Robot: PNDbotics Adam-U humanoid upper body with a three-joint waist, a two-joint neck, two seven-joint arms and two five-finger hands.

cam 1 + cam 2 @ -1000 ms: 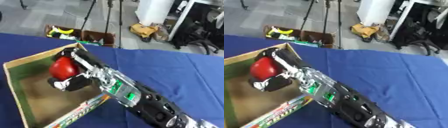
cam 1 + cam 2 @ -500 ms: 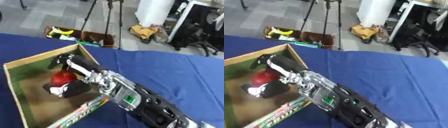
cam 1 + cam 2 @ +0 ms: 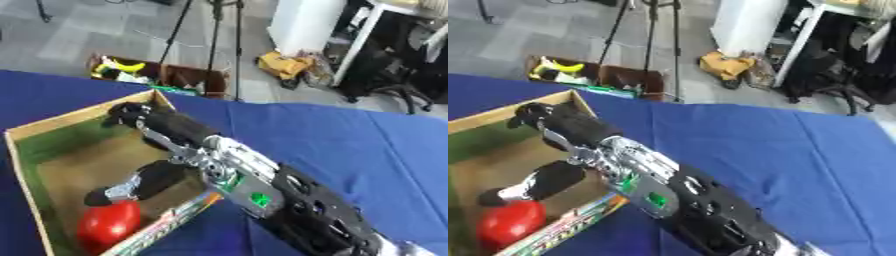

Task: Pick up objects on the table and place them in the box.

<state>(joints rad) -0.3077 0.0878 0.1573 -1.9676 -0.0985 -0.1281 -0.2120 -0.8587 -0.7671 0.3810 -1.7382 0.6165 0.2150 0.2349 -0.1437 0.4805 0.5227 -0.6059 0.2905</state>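
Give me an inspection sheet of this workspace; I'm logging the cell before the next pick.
Surface: table under a dark blue cloth, bare on the right side.
Job's things: open cardboard box with green inner walls at the left; round red object lies on its floor by the near wall.
Clutter: nothing seen on the cloth.
Hands: right hand reaches over the box, fingers spread and straight, holding nothing, just above the red object; left hand not in view.
Cables: nothing seen on the table.
Surroundings: grey floor beyond, a low brown crate with yellow items, tripod legs, a white cabinet, a dark office chair.
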